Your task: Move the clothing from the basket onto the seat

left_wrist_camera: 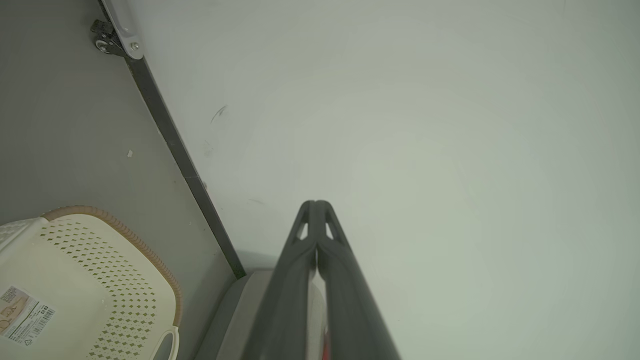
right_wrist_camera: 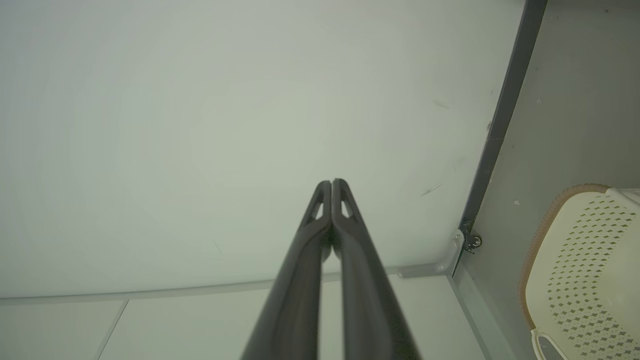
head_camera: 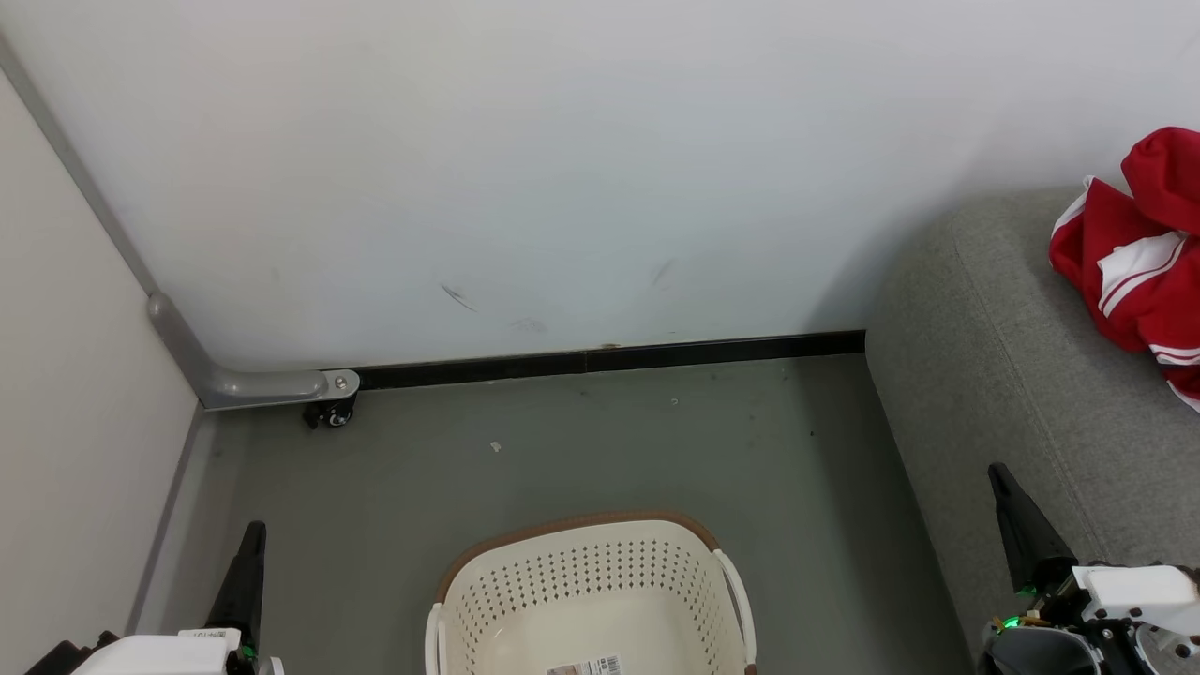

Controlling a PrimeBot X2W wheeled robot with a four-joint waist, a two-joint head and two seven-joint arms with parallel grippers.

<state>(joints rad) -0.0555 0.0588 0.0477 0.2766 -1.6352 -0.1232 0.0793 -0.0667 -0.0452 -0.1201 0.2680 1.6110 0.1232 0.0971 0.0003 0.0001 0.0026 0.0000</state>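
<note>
1. The clothing (head_camera: 1137,267), red fabric with white panels and striped trim, lay bunched on the sofa (head_camera: 994,394) at the right edge of the head view. The frame cut part of it off.
2. The sofa, upholstered in grey fabric with a visible seam, stood against the white wall (head_camera: 562,169) on the robot's right.
3. The laundry basket (head_camera: 581,521), cream-white with perforated sides and a brown rim, stood on the grey floor (head_camera: 562,441) directly in front of the robot. It was near the end of the sofa, with floor showing between them, and well apart from the clothing.
4. The visible part of the basket's inner bottom carried a barcode label (head_camera: 586,667).
5. The left end effector (head_camera: 255,534) sat at the lower left of the head view, above the floor to the left of the basket. In the left wrist view its two dark fingers were pressed together at the tips and pointed toward the wall.
6. The right end effector (head_camera: 997,473) sat at the lower right of the head view, in front of the sofa's near side. In the right wrist view its fingers were likewise pressed together tip to tip.
7. A black skirting strip (head_camera: 609,359) ran along the foot of the wall. A grey metal bracket (head_camera: 272,384) with a small caster (head_camera: 330,413) occupied the left corner.
</note>
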